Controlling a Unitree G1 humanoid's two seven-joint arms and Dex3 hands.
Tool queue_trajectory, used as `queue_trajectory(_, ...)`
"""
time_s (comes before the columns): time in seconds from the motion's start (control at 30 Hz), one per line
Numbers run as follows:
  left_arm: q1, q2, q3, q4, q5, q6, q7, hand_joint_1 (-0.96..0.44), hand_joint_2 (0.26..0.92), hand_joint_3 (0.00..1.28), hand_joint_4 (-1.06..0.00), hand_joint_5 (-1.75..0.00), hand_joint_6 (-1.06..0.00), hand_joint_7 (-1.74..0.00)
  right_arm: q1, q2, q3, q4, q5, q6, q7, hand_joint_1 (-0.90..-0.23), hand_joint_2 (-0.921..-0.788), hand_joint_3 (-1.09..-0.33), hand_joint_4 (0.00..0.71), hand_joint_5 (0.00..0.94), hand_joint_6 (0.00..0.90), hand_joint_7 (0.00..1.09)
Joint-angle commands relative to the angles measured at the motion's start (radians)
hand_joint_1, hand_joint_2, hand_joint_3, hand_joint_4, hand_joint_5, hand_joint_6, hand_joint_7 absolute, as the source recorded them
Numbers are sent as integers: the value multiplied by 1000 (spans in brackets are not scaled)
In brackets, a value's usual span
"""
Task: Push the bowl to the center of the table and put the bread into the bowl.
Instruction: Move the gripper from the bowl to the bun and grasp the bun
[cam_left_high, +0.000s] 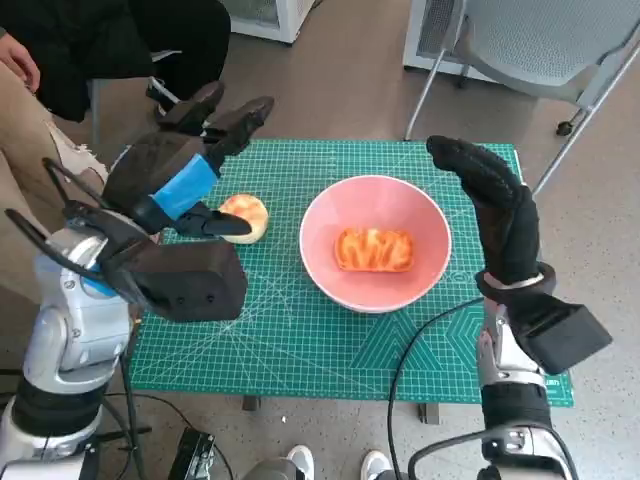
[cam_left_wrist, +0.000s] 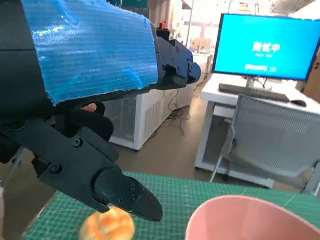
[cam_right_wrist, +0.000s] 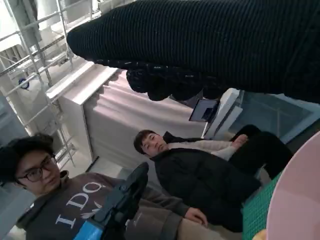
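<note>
The left hand (cam_left_high: 185, 185) hangs above the left part of the green cutting mat (cam_left_high: 300, 330) with its fingers apart, holding nothing; just under its thumb lies a round bun (cam_left_high: 247, 214) on the mat. The right hand (cam_left_high: 495, 205) stands upright beside the right rim of the pink bowl (cam_left_high: 375, 290), fingers bent over to the left, also empty — whether it touches the rim I cannot tell. The bowl is near the mat's middle, and one bread (cam_left_high: 374, 249) lies inside it.
</note>
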Motion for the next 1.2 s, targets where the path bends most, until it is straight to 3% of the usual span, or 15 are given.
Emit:
queue_trajectory(0.03, 24, 14, -1, -5, -2, 0, -10, -585, 724, 0, 1, 1, -143, 0, -7, 5, 0, 27, 17, 5, 28, -669, -921, -787, 191, 1, -1, 491)
queue_trajectory(0.73, -23, -21, -53, 86, 3, 82, -54, -571, 723, 1, 1, 1, -125, -2, -19, 0, -6, 39, 64, 15, 108, -675, -921, -784, 184, 0, -1, 488)
queue_trajectory(1.2, -167, -84, -154, 383, 83, 115, 26, -577, 714, 0, 1, 1, -140, -6, -7, -12, -16, 16, 82, 36, 129, -679, -921, -782, 183, 0, -1, 484)
